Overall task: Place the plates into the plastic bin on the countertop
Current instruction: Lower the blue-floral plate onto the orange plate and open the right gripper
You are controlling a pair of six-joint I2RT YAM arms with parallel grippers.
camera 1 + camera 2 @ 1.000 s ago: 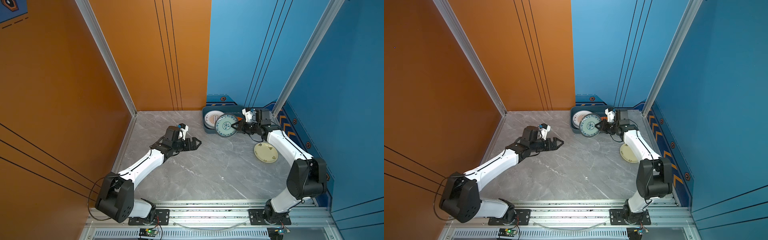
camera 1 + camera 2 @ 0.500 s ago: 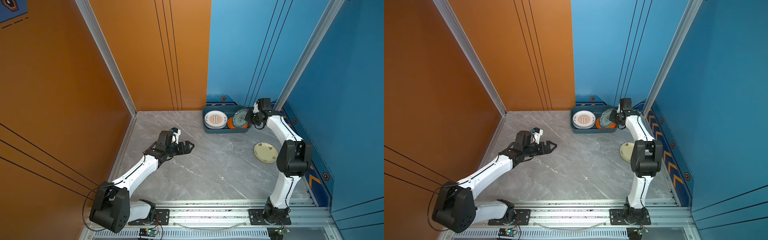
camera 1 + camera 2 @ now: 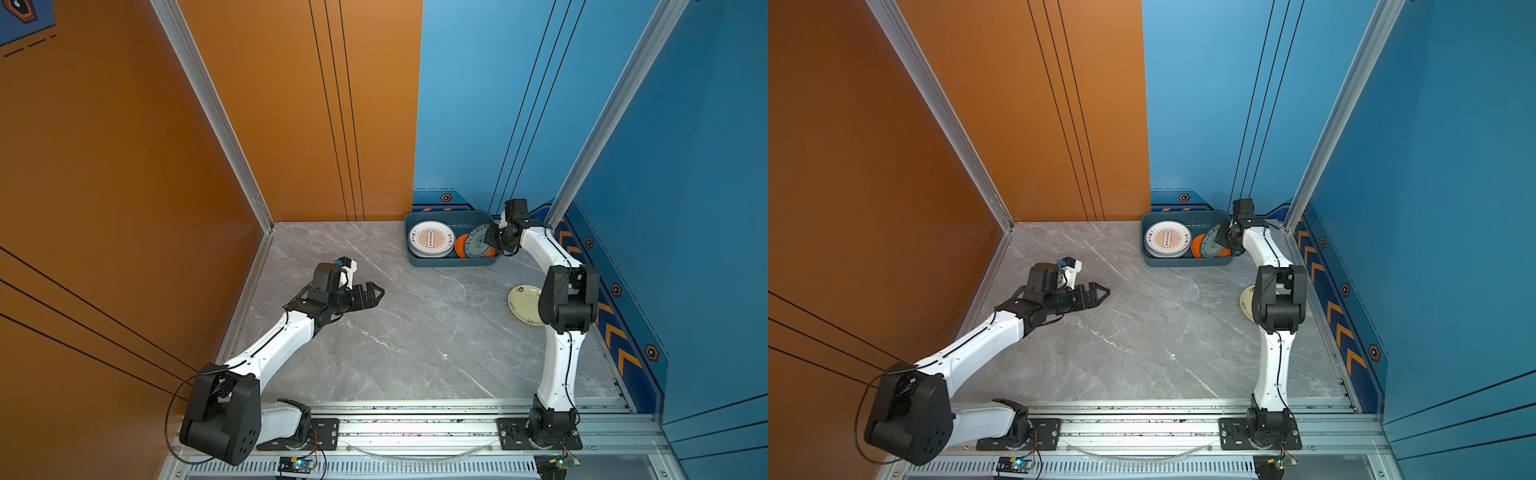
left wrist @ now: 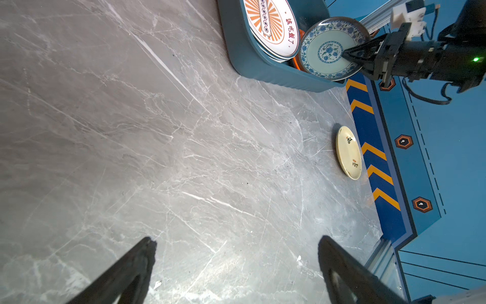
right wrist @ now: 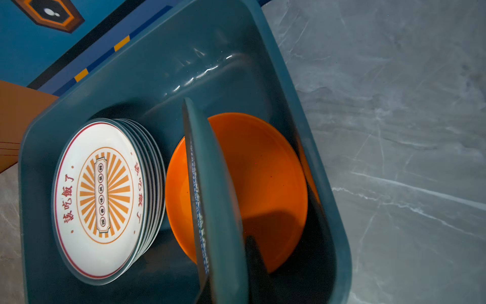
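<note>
The plastic bin [image 3: 453, 262] [image 3: 1187, 262] [image 4: 252, 60] [image 5: 184, 65] stands at the back of the countertop [image 3: 415, 332]. Its left half holds a stack of plates topped by a white one with an orange sunburst [image 3: 431, 237] [image 3: 1167, 239] [image 4: 271, 23] [image 5: 102, 194]. An orange plate [image 3: 460, 246] [image 5: 263, 184] lies in the right half. My right gripper [image 3: 487, 240] [image 3: 1222, 239] [image 4: 345, 52] [image 5: 231, 276] is shut on a teal floral plate [image 3: 477, 244] [image 4: 323, 50] [image 5: 215, 197], tilted steeply over the orange one. My left gripper [image 3: 376, 293] [image 3: 1102, 293] [image 4: 236, 240] hangs open and empty over bare countertop at mid-left.
A cream plate [image 3: 524, 301] [image 3: 1246, 301] [image 4: 348, 151] lies on the countertop at the right, partly behind my right arm's elbow [image 3: 567, 299]. Orange and blue walls close in the left, back and right. An aluminium rail [image 3: 415, 409] runs along the front edge.
My right gripper carried the teal floral plate from the bin's front rim to its right half and lowered it a little. My left gripper drew back leftward, still open.
</note>
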